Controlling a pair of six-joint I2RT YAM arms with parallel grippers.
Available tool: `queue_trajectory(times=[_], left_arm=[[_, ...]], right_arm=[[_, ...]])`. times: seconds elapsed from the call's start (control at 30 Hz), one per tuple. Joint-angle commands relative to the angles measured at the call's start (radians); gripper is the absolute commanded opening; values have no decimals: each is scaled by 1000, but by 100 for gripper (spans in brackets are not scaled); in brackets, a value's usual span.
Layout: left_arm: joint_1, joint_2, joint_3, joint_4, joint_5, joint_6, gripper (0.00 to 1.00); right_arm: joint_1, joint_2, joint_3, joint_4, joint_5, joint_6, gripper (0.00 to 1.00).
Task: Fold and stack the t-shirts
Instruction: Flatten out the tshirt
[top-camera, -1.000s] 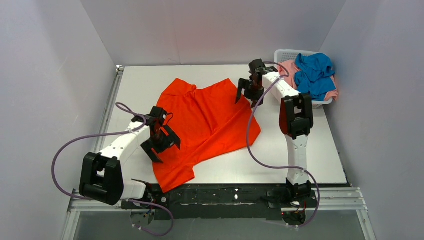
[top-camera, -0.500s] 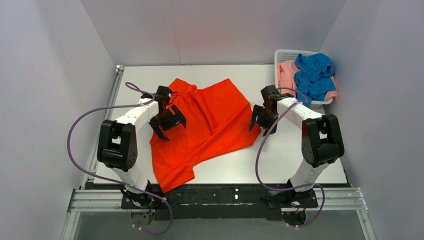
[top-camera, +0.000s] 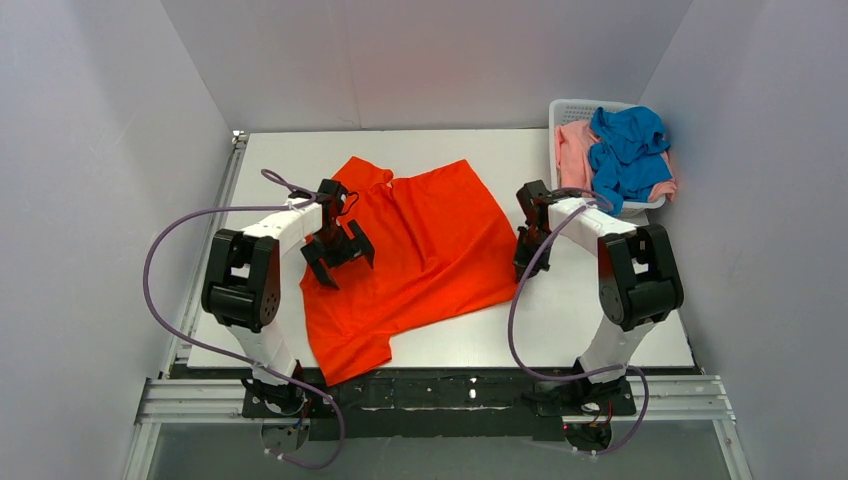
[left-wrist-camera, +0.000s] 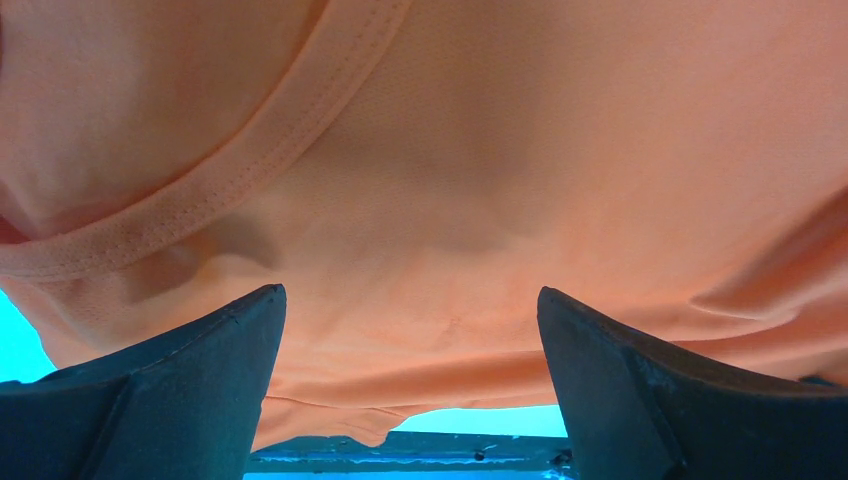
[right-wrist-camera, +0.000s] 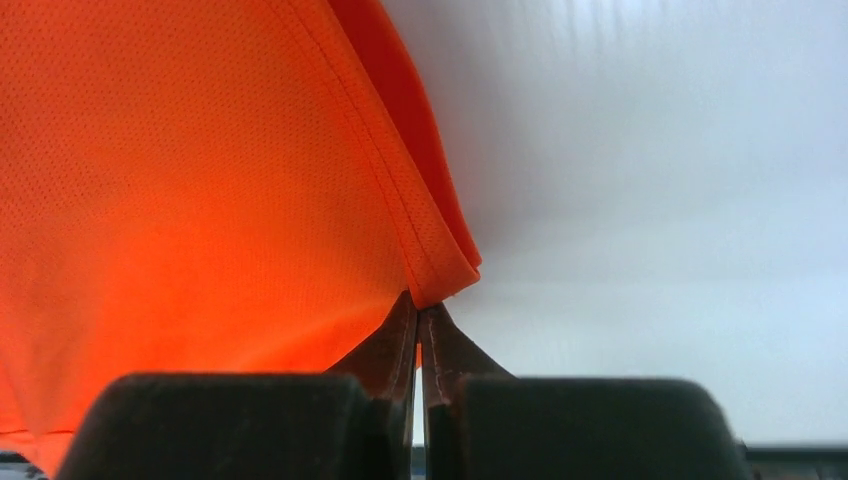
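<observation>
On table (top-camera: 470, 340), orange-red t-shirt (top-camera: 420, 250) lies rumpled; right fingers (right-wrist-camera: 393, 348) pinch corner, left fingers (left-wrist-camera: 170, 390) apart.

We take this for a robotics lab cell: a white table (top-camera: 450, 335) boxed in by plain pale walls (top-camera: 420, 60), left arm (top-camera: 245, 290) and right arm (top-camera: 630, 275) bolted by an aluminium rail (top-camera: 190, 405), purple cables (top-camera: 150, 290) looping loose.
</observation>
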Motion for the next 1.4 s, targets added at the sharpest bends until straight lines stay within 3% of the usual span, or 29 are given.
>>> queue_trajectory(times=[0.0, 0.1, 0.23, 0.37, 0.5, 0.6, 0.7, 0.87, 1.03, 1.2, 1.37], left_arm=[[4, -48, -43, -124, -27, 23, 98], [3, -62, -65, -122, -30, 17, 98], [4, -85, -96, -115, -23, 14, 98], [4, -106, -110, -123, -23, 13, 98], [4, -131, -113, -139, -26, 16, 98], [4, -151, -103, -153, -31, 25, 98], [3, -160, -101, -142, -20, 26, 98], [4, -131, -89, -122, 6, 21, 98], [7, -93, -90, -118, 21, 11, 98], [23, -107, -113, -133, 12, 6, 98], [29, -175, -82, -144, -4, 26, 98]], right_arm=[[54, -115, 16, -278, 157, 97, 7], [88, -142, 39, -382, 226, 147, 10], [141, -47, 183, -455, 288, 161, 12], [194, 117, 407, -470, 267, 136, 25], [226, 241, 565, -527, 274, 127, 49], [227, 189, 487, -513, 336, 146, 65], [209, 57, 307, -378, 289, 129, 77], [114, -120, -27, -40, -55, 48, 82], [32, -179, -255, 85, -166, 48, 85], [-15, -289, -326, 43, -146, 71, 85], [-16, -375, -207, -17, -121, 30, 87]])
